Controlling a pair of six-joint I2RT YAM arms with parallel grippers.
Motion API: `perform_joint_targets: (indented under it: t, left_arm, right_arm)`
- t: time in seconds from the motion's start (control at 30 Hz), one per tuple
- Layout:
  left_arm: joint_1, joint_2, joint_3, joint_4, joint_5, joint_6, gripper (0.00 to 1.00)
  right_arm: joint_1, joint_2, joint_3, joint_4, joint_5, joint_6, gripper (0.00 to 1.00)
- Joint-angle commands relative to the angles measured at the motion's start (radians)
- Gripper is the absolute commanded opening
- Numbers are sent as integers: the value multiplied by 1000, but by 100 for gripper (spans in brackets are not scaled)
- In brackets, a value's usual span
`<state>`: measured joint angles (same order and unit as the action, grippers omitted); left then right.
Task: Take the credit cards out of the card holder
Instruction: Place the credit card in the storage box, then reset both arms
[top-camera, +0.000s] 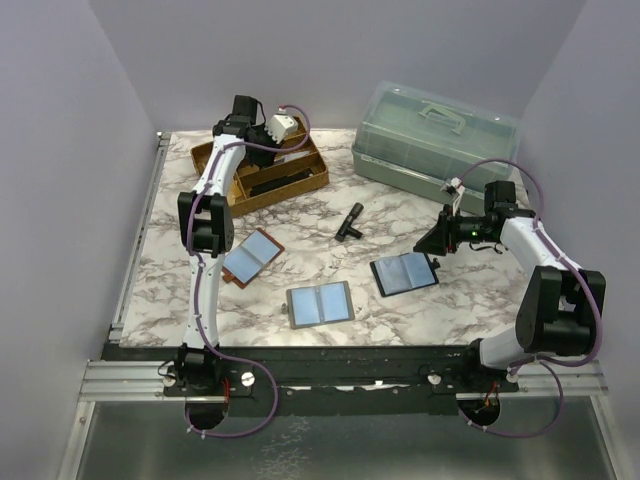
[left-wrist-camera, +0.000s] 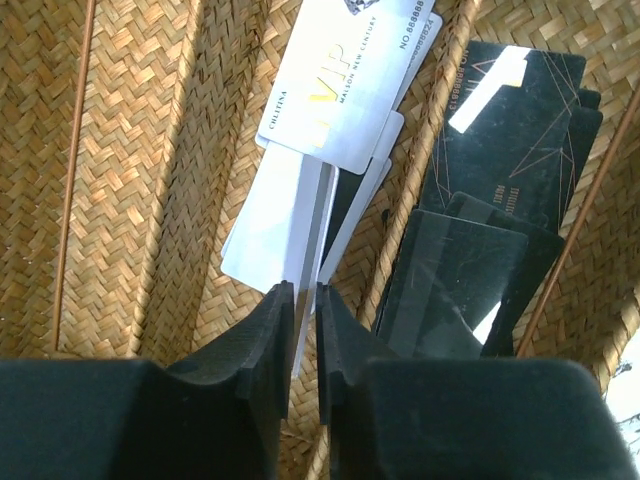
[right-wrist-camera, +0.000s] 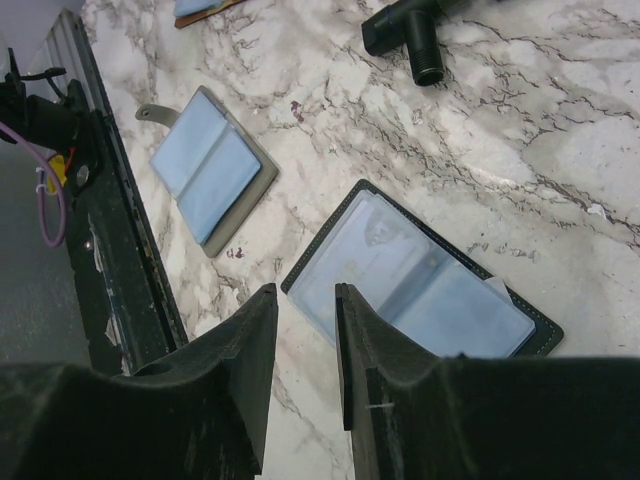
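left gripper (left-wrist-camera: 305, 293): bottom centre of its wrist view, over the wicker tray (left-wrist-camera: 130, 200). Fingers a slit apart, with a white card (left-wrist-camera: 312, 235) edge-on between them. It's being let go.
credit cards: white stack (left-wrist-camera: 335, 95) top centre, black stack (left-wrist-camera: 520, 130) upper right, both in the tray.
right gripper (right-wrist-camera: 305, 295): fingers apart and empty, hovering by the black card holder (right-wrist-camera: 420, 285), lower centre-right.
left, to do: open wide and lift straight up so the card drops flat without dragging the stack.
right, to do: aim for the white corner (right-wrist-camera: 500, 288), probably a card, at the right sleeve. Come in low and pinch the card, not the plastic.
risk: holder slides or lifts with the card.
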<state>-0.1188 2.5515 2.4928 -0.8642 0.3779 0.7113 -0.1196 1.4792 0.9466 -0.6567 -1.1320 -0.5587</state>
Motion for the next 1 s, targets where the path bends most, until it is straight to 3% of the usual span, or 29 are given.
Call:
perform_joint_targets:
  t: [0.0, 0.2, 0.47, 0.63, 0.7, 0.77, 0.83, 0.97]
  left_arm:
    - [6, 24, 26, 61, 3, -43, 22]
    - [-6, -20, 11, 210, -143, -163, 28]
    - [-4, -283, -268, 450, -300, -409, 35]
    - [22, -545, -613, 632, -127, -659, 44]
    - [46, -662, -782, 750, -38, -826, 51]
    - [80, -785, -975, 930, 53, -1017, 63]
    - [108, -908, -1188, 1134, 138, -1226, 96]
    - [157, -1105, -1527, 1414, 269, -1528, 99]
  right_arm:
    - [-1, 10, 0, -20, -33, -18, 35]
    - [-1, 13, 2, -18, -25, -17, 35]
    - [-1, -8, -2, -10, 0, -15, 35]
    - [-2, -46, -10, 8, 21, -9, 35]
    - [-1, -62, -11, 14, 17, -7, 36]
    - [0, -75, -12, 17, 11, -7, 37]
    - [-2, -91, -11, 19, 9, -7, 38]
    - [-3, -148, -25, 35, 4, -2, 43]
